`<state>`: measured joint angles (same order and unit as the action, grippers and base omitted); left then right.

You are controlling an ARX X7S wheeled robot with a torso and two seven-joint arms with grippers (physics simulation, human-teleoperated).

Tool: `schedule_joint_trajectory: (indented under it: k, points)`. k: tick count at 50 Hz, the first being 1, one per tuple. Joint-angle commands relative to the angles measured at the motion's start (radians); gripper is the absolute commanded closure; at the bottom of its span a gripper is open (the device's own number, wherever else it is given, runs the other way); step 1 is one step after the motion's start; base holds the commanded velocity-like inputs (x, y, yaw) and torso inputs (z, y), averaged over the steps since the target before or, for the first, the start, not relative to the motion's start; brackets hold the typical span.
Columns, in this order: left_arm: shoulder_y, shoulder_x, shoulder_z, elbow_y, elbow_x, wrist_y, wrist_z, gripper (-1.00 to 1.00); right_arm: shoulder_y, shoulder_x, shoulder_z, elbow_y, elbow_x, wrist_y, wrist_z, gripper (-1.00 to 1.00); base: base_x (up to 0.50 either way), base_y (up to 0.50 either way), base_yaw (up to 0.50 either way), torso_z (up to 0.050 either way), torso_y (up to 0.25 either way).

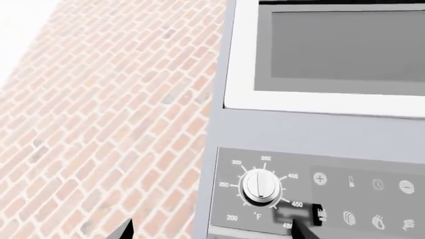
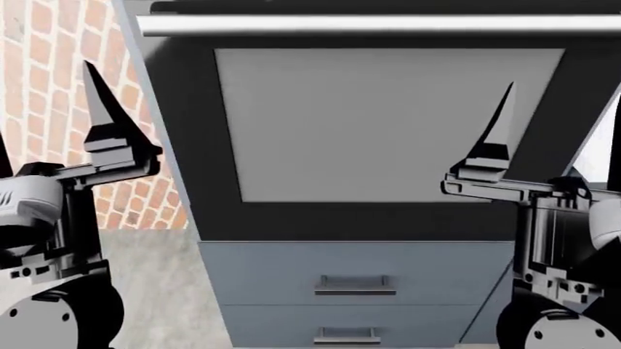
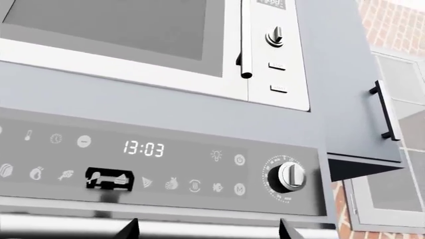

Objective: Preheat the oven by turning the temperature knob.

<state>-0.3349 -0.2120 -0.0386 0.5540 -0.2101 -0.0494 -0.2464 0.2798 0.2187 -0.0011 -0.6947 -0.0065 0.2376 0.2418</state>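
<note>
Your oven sits dead ahead in the head view: big grey glass window filling the middle, long silver bar handle across the top, two grey drawers w/ small bar pulls below it, brick wall off to the left. Left gripper is raised at the oven's left edge, in front of the brick; only one dark pointed finger shows clearly there, so can't tell if it's spread or pressed together. In the left wrist view just two dark tips show at the frame edge, well apart, nothing between them. Right gripper is up in front of the glass, right side; again one finger in plain sight from the head cam. The right wrist view shows two tips at the frame edge w/ a wide gap, empty. Temp knob is white, at the left end of the oven's control panel, ringed by 200–450 marks and an °F label; neither gripper touches it. Right wrist cam looks at the panel's other end: clock reads 13:03, white icons, a second knob at the right. Above the panel sits a smaller appliance w/ its own window, silver handle and small dial.
</note>
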Motion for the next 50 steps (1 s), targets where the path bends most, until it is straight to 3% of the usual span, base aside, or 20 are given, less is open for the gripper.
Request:
schedule_joint_trajectory:
  k: [1,3,44,50]
  points:
    - [0.016,-0.016,0.018,0.035,-0.039,0.007,0.025,-1.00,0.012,0.003,-0.010,0.024,0.000,-0.011,0.009,-1.00,0.00,0.00,0.00,0.000,0.000]
    - [0.028,-0.037,0.007,0.050,-0.120,0.015,0.070,-1.00,0.002,0.007,-0.013,0.014,0.000,-0.010,0.008,-1.00,0.00,0.00,0.00,0.050,0.000]
    - [0.022,-0.055,0.018,0.052,-0.124,0.018,0.043,-1.00,0.003,0.032,-0.045,0.019,-0.018,-0.005,0.032,-1.00,0.00,0.00,0.00,0.050,0.000]
    - [0.024,-0.053,0.028,0.068,-0.092,0.019,0.025,-1.00,-0.003,0.033,-0.029,0.011,0.024,-0.021,0.025,-1.00,0.03,0.00,0.00,0.017,0.000]
